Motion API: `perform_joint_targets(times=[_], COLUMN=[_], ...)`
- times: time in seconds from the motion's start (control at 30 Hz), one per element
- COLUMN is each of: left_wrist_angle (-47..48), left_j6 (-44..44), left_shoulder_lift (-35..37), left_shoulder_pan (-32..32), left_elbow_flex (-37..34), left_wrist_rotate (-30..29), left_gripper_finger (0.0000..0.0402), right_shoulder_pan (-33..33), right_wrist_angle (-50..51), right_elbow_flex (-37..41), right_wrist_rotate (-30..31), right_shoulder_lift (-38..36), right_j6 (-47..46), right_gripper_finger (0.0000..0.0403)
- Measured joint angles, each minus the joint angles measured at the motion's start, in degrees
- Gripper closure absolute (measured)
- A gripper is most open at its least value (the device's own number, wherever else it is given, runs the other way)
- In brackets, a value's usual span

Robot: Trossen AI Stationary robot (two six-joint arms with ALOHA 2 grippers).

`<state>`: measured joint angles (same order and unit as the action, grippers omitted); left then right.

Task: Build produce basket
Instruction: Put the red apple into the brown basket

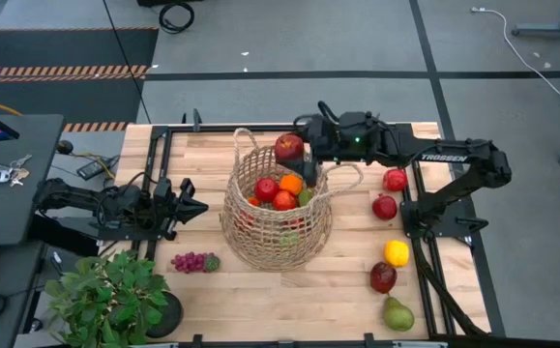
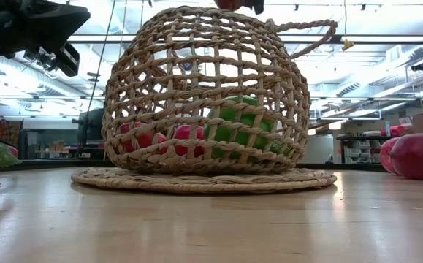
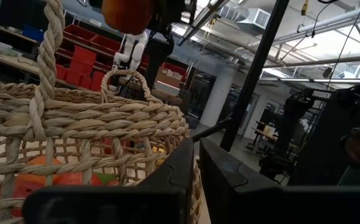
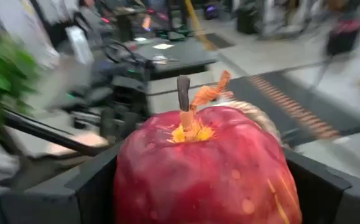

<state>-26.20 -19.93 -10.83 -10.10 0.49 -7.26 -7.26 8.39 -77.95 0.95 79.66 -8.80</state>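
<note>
1. High view: my right gripper [image 1: 290,148] is clamped on a red apple [image 1: 288,146] above the far rim of the basket [image 1: 260,237], which sits mid-table with produce [image 1: 280,192] inside. My left gripper [image 1: 191,207] waits just left of it, fingers together. Grapes [image 1: 194,262] lie near the plant [image 1: 110,295].
2. Low view: basket [image 2: 196,95] shows a green fruit [image 2: 238,128] through the weave.
3. Left wrist: my fingers [image 3: 223,177] nearly meet beside the basket [image 3: 86,124].
4. Right wrist: apple [image 4: 204,165] sits between my fingers [image 4: 96,186].
</note>
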Motion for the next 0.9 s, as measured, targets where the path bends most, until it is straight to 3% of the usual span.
perform_joint_targets(times=[0.2, 0.37, 0.57, 0.73, 0.9], left_wrist_angle=[0.0, 0.0, 0.0, 0.0, 0.0], left_j6=[0.0, 0.0, 0.0, 0.0, 0.0], left_shoulder_lift=[0.0, 0.0, 0.0, 0.0, 0.0], left_shoulder_pan=[0.0, 0.0, 0.0, 0.0, 0.0], left_elbow_flex=[0.0, 0.0, 0.0, 0.0, 0.0], left_wrist_rotate=[0.0, 0.0, 0.0, 0.0, 0.0], left_gripper_finger=[0.037, 0.0373, 0.0366, 0.0371, 0.0372], right_shoulder_pan=[3.2, 4.5, 4.1, 4.8, 5.7], right_wrist_angle=[-0.8, -7.2, -15.4, -14.2, -15.4], right_elbow_flex=[0.0, 0.0, 0.0, 0.0, 0.1], right_wrist_rotate=[17.1, 21.4, 23.9, 26.8, 29.9], right_shoulder_lift=[0.0, 0.0, 0.0, 0.0, 1.1], right_j6=[17.2, 23.4, 12.5, -2.2, -5.6], right_gripper_finger=[0.0054, 0.0053, 0.0053, 0.0053, 0.0054])
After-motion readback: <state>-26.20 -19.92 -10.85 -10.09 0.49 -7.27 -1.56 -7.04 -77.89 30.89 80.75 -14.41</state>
